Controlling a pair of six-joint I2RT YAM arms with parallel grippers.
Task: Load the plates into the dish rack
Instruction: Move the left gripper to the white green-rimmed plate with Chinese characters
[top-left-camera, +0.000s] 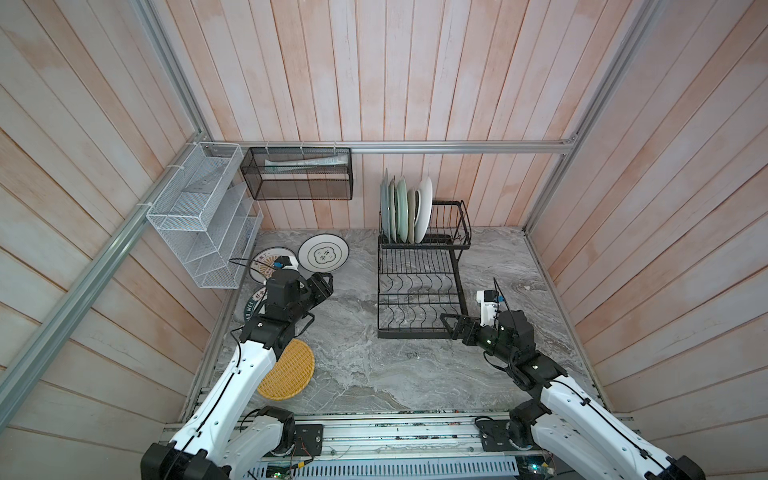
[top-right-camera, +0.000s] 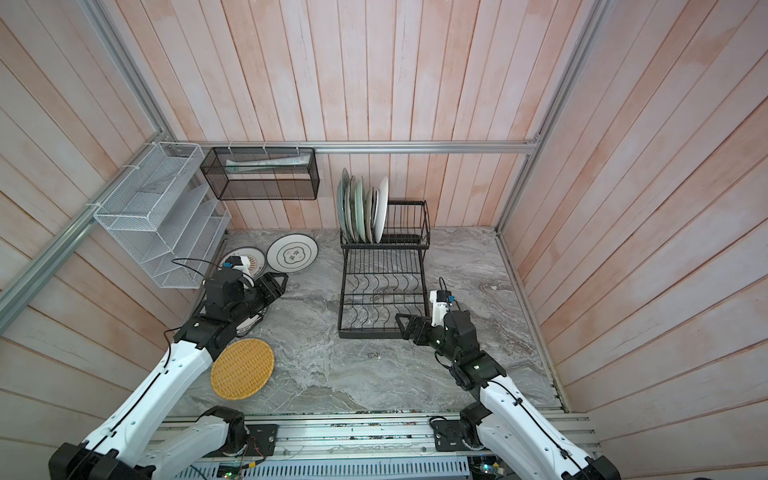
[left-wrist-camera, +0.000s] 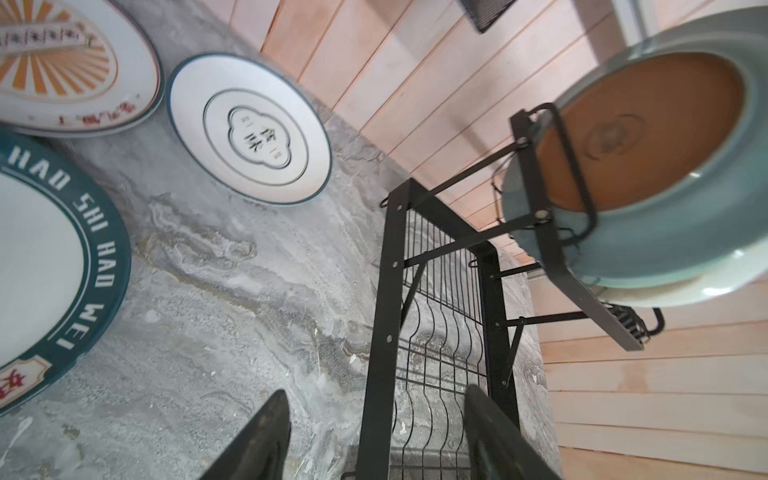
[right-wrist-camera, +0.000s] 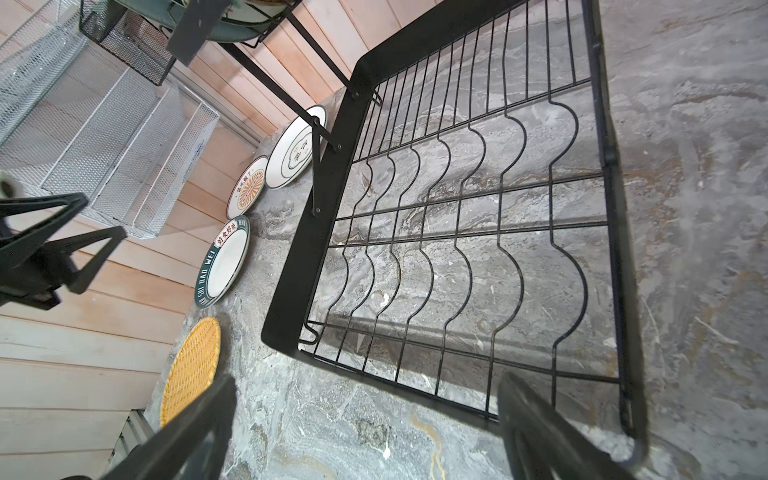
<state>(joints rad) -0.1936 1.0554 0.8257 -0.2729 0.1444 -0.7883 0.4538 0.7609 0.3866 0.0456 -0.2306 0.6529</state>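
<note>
One grey marble-patterned tabletop (top-left-camera: 374, 374) lies under both my arms. On it, across from my left gripper (top-left-camera: 326, 282) and right in front of my right gripper (top-left-camera: 451, 326), stands the large black wire dish rack (top-left-camera: 419, 291). Its flat lower tier of wavy slots is bare. Its raised railed tier, on the far side from both grippers, holds a row of round plates on edge (top-left-camera: 405, 212), teal through pale green to white.

Four more plates lie flat around my left arm:
- a yellow ribbed plate (top-left-camera: 291, 370), back beside the forearm
- a white plate with a teal lettered rim (left-wrist-camera: 41, 257), under the wrist
- a white plate with an orange sunburst (right-wrist-camera: 247, 192), beyond that
- a white plate with Chinese lettering (top-left-camera: 323, 253), ahead of the fingertips

My left gripper's fingers (left-wrist-camera: 266, 440) are spread, with nothing between them. My right gripper's fingers (right-wrist-camera: 536, 432) stand wide apart and empty at the rack's near corner. Whether they touch the frame I cannot tell.
</note>
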